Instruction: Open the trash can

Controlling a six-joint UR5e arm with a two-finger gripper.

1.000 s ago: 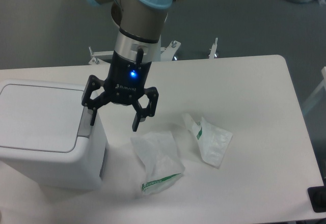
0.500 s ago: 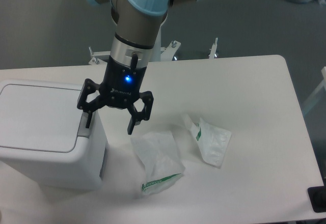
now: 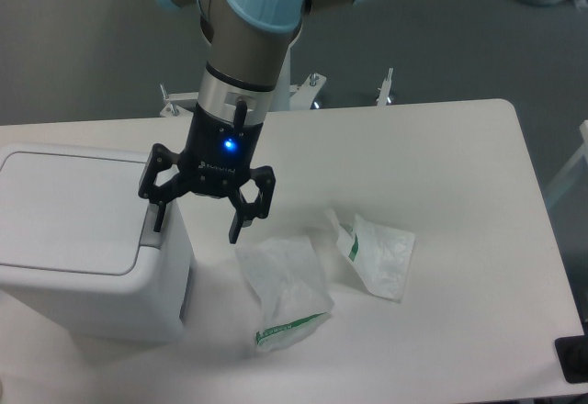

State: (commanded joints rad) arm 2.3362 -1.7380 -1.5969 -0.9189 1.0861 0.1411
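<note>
The trash can [image 3: 83, 248] is a large white boxy bin at the left of the table, its flat lid [image 3: 69, 209] shut. A grey tab [image 3: 148, 234] sits at the lid's right edge. My gripper [image 3: 196, 230] is open, pointing down just right of the can. Its left finger [image 3: 156, 215] hangs right at the grey tab, touching or nearly so. Its right finger [image 3: 241, 222] is over the bare table. The gripper holds nothing.
Two small clear plastic bags with green print lie on the table: one [image 3: 283, 286] below the gripper, one [image 3: 377, 252] to its right. The table's right edge [image 3: 542, 220] is far off. A black object [image 3: 574, 360] sits at the bottom right corner.
The gripper moved a little left and down toward the can's grey tab over the first half second, then held still. The right bag shifted slightly.
</note>
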